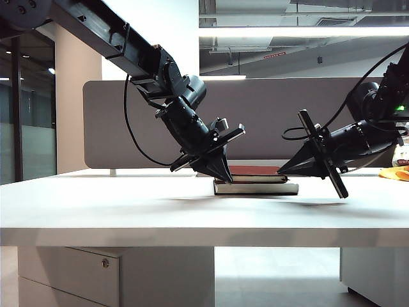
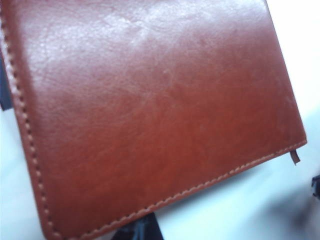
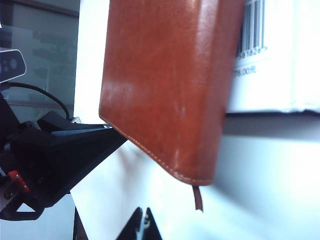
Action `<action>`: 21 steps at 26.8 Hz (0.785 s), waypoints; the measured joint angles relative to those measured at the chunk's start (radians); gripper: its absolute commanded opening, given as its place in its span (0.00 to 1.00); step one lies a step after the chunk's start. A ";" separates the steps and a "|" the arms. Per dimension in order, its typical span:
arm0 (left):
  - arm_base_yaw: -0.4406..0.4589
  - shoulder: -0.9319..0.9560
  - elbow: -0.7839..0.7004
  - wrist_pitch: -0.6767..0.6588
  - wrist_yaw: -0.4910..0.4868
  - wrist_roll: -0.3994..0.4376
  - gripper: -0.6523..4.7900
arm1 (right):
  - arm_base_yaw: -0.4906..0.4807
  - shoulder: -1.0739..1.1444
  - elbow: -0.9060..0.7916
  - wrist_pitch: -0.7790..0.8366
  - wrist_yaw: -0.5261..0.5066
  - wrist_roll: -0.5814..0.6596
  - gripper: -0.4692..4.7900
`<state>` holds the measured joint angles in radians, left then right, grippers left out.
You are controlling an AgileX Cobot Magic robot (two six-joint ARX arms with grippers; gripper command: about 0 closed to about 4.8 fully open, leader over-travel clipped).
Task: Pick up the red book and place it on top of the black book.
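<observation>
We are looking at the red book (image 1: 258, 171) lying flat on top of the black book (image 1: 255, 188), the two stacked near the middle of the white worktop (image 1: 128, 211), in front of a grey partition (image 1: 268, 109).

Our left gripper (image 1: 225, 177) is pointing down at a slant, its tip at the left end of the stack, right at the edge of the red book. Its fingers are pressed together and we are seeing nothing pinched between them; whether the tip is actually touching the cover we cannot tell from the exterior view. In the left wrist view the red book's (image 2: 150, 115) leather cover is filling nearly the whole picture, its stitched border and a small ribbon end (image 2: 295, 157) showing, and the gripper's own dark tips are just in sight at the bottom edge there.

Our right gripper (image 1: 282, 171) is angling in from the right, its tip just beside the right end of the red book. Its jaws are likewise closed, holding nothing. In the right wrist view we are seeing the red book (image 3: 170, 85) over a white surface with a barcode (image 3: 253, 25), the left gripper (image 3: 107, 136) at the book's far corner, and the right gripper's own closed tips (image 3: 142, 224) low in the frame.
</observation>
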<state>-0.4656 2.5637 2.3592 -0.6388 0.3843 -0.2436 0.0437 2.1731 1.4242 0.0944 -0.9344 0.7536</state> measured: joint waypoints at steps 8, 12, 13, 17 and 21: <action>-0.009 0.002 0.000 -0.013 0.107 0.004 0.11 | 0.012 0.000 0.000 -0.004 0.023 -0.004 0.08; -0.023 0.001 0.000 -0.035 0.147 0.016 0.11 | 0.028 0.000 0.000 -0.005 0.052 -0.004 0.08; -0.026 0.001 0.000 -0.036 0.148 0.018 0.11 | 0.031 0.000 0.000 -0.006 0.062 -0.005 0.08; -0.030 -0.003 0.000 -0.046 0.158 0.019 0.11 | 0.036 0.000 0.000 -0.006 0.101 -0.009 0.08; -0.030 -0.011 -0.001 -0.057 0.166 0.023 0.11 | 0.036 0.000 0.001 -0.005 0.134 -0.012 0.08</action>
<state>-0.4953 2.5526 2.3585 -0.6960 0.5499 -0.2203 0.0799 2.1731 1.4250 0.0895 -0.8001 0.7414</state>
